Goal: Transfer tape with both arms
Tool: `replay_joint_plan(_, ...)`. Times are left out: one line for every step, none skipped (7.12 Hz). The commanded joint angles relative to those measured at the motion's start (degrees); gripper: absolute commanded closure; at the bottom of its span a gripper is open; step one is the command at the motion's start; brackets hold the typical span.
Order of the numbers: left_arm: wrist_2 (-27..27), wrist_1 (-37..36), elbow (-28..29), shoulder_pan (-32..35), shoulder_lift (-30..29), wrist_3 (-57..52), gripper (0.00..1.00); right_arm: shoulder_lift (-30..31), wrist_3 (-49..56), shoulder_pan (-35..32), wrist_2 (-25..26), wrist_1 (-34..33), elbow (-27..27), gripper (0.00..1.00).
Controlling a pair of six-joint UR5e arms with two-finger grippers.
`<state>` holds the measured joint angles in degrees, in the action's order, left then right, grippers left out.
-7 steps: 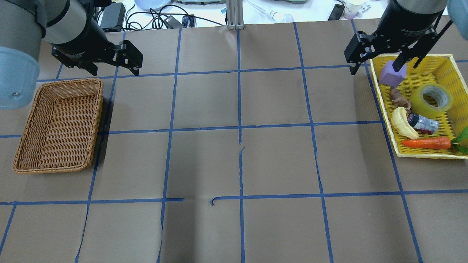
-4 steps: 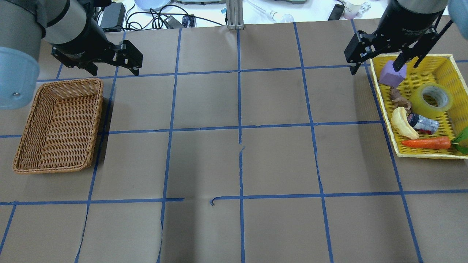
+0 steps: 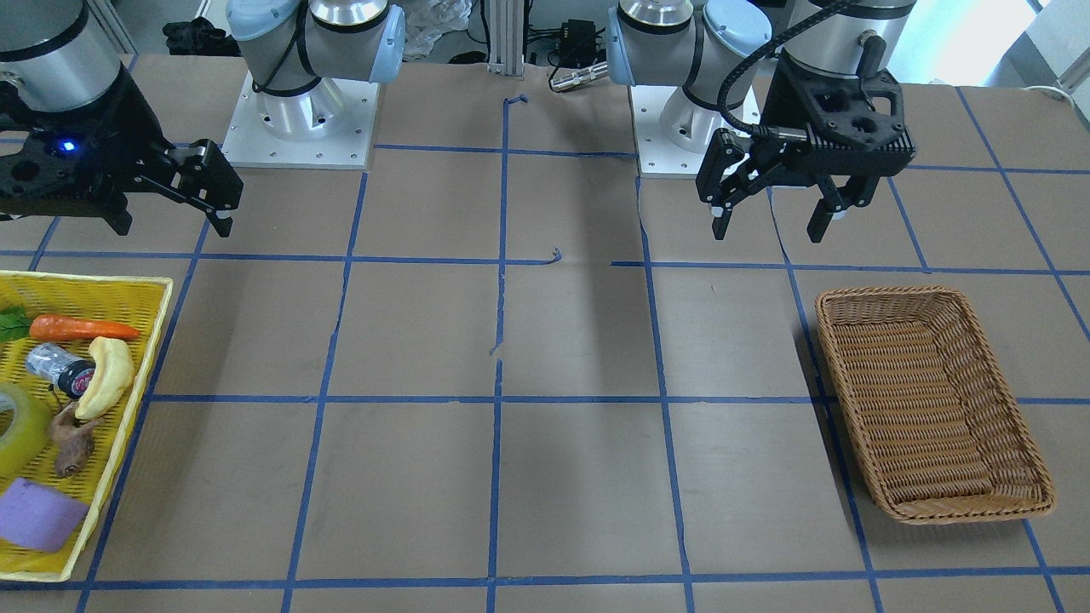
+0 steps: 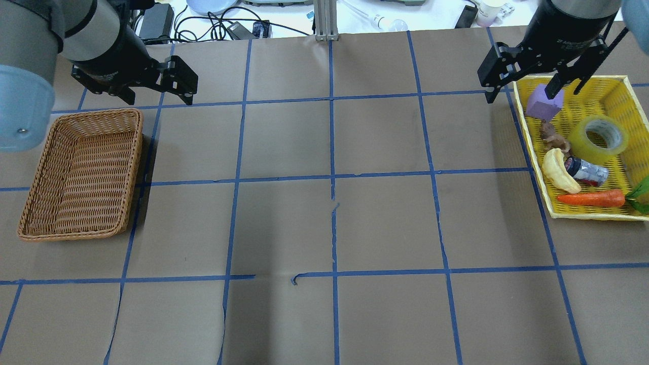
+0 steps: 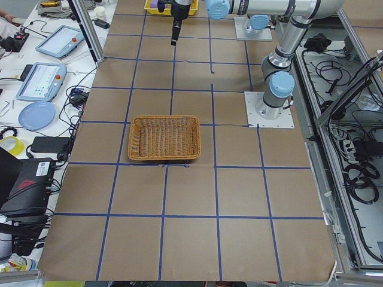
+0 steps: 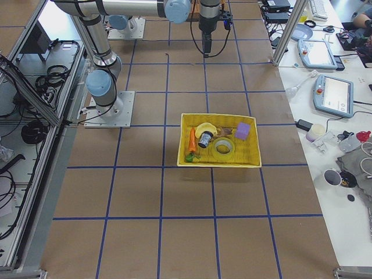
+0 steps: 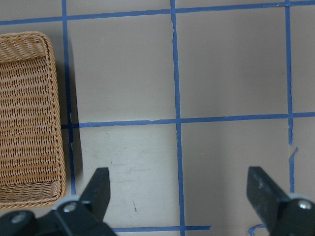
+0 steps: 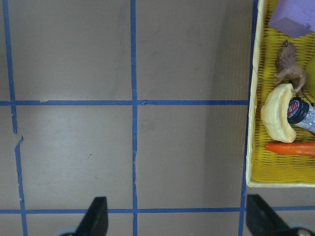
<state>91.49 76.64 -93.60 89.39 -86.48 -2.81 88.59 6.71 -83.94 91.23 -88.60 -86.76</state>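
The yellow translucent tape roll (image 4: 598, 133) lies flat in the yellow tray (image 4: 532, 147) at the table's right end. It also shows in the front view (image 3: 13, 426) and the right side view (image 6: 222, 147). My right gripper (image 4: 519, 97) is open and empty, raised high above the table beside the tray's far left corner, well apart from the tape. My left gripper (image 4: 158, 99) is open and empty, raised beyond the far right corner of the wicker basket (image 4: 134, 167). Both grippers show open in the front view, left (image 3: 766, 232) and right (image 3: 170, 226). The tape's edge shows at the right edge of the right wrist view.
The tray also holds a purple block (image 4: 543, 104), a pale squash (image 4: 557, 170), a small can (image 4: 588, 172), a carrot (image 4: 590, 198) and a brown figurine (image 4: 550, 133). The wicker basket holds nothing. Brown paper with blue tape lines covers the table.
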Motion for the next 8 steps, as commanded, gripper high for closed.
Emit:
replay_joint_plan(0.0,-0.09,0.0,0.0,0.0,0.0,0.0,0.0,-0.12,0.0,-0.09,0.01,-0.07,0.0)
replay_joint_plan(0.0,-0.17,0.0,0.0,0.0,0.0,0.0,0.0,-0.21,-0.09,-0.09,0.01,-0.07,0.0)
replay_joint_plan(0.0,-0.18,0.0,0.0,0.0,0.0,0.0,0.0,-0.21,-0.09,-0.09,0.01,-0.07,0.0)
replay_joint_plan(0.0,-0.18,0.0,0.0,-0.09,0.0,0.0,0.0,-0.29,-0.09,-0.09,0.01,-0.07,0.0)
replay_joint_plan(0.0,-0.18,0.0,0.0,-0.26,-0.26,0.0,0.0,-0.3,-0.09,-0.09,0.01,-0.07,0.0)
replay_joint_plan(-0.09,-0.26,0.17,0.0,-0.61,-0.52,0.0,0.0,-0.3,-0.09,-0.09,0.01,-0.07,0.0)
replay_joint_plan(-0.09,-0.44,0.09,0.0,-0.62,-0.7,0.0,0.0,-0.3,-0.09,-0.09,0.01,-0.07,0.0)
replay_joint_plan(-0.09,-0.44,0.09,0.0,-0.62,-0.7,0.0,0.0,-0.3,-0.09,-0.17,-0.08,-0.07,0.0)
